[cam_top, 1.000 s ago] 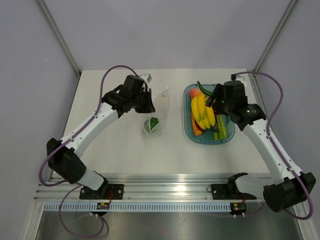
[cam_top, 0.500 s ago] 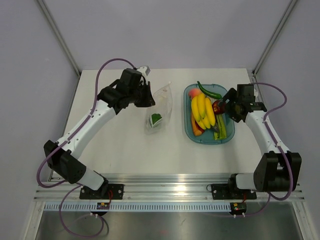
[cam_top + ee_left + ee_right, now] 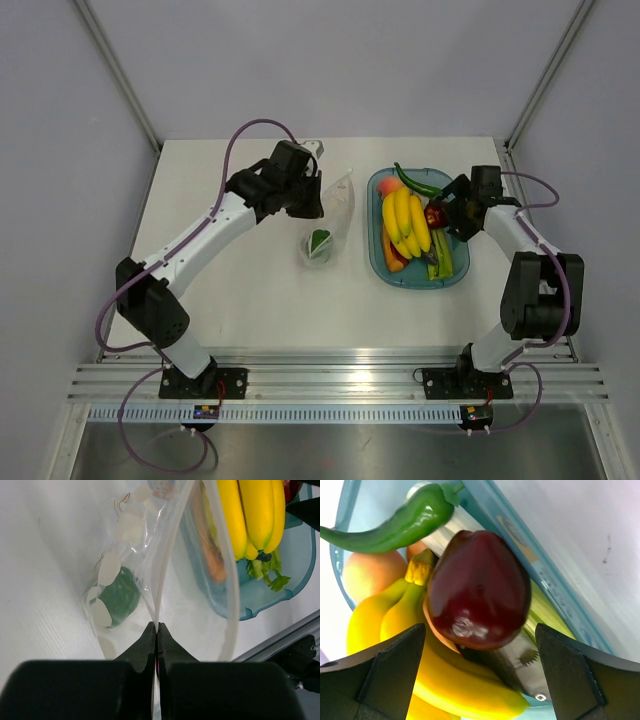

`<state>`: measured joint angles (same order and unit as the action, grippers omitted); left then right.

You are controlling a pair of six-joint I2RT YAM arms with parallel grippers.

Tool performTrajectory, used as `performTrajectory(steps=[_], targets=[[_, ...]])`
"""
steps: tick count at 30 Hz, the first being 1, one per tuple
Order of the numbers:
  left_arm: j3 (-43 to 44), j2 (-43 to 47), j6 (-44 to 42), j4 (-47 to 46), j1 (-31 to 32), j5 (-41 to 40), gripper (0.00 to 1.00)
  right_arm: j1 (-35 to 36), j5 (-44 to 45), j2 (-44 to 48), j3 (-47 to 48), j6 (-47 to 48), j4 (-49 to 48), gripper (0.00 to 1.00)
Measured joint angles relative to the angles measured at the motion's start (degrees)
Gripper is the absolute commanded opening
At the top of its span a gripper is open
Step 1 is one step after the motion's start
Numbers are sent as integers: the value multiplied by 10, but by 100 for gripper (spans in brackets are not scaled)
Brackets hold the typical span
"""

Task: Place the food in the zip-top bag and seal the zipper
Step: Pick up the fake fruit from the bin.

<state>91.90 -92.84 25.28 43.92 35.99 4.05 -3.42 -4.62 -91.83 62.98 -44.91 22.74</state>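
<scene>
Zip-top bag (image 3: 131, 535) edge in left hand (image 3: 156, 628)

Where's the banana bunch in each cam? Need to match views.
Top external: banana bunch in the teal tray, right of centre.
Left wrist: top right, beyond the zip-top bag.
Right wrist: lower left, under the dark red apple.
Shared landmark: the tray's rim.

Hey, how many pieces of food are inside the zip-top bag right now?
1: the green round fruit sits at the bottom of the zip-top bag; the clear plastic shows no other piece.
</scene>
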Motion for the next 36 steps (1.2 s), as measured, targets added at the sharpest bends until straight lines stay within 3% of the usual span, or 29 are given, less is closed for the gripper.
performTrajectory(steps=[6, 9, 12, 13, 17, 20, 29, 36], targets=[[-7, -9, -3, -3, 6, 3, 0, 0, -11, -22, 13, -14, -24, 99], [-10, -9, -2, -8, 11, 5, 0, -2, -11, -39, 23, -19, -30, 94], [-15, -9, -2, -10, 18, 10, 0, -4, -10, -47, 23, -24, -34, 80], [-16, -9, -2, -11, 20, 12, 0, -5, -10, -47, 22, -25, -34, 71], [-16, -9, -3, -11, 26, 17, 0, -6, -10, -45, 19, -28, -40, 48], [-10, -9, -7, -2, 26, 9, 0, -6, -9, -31, 8, -27, -40, 39], [83, -9, -57, 49, 26, -51, 0, -6, -10, 120, -29, 0, -23, 38], [87, -10, -59, 48, 40, -53, 0, -6, -28, 208, -35, 26, 2, 36]])
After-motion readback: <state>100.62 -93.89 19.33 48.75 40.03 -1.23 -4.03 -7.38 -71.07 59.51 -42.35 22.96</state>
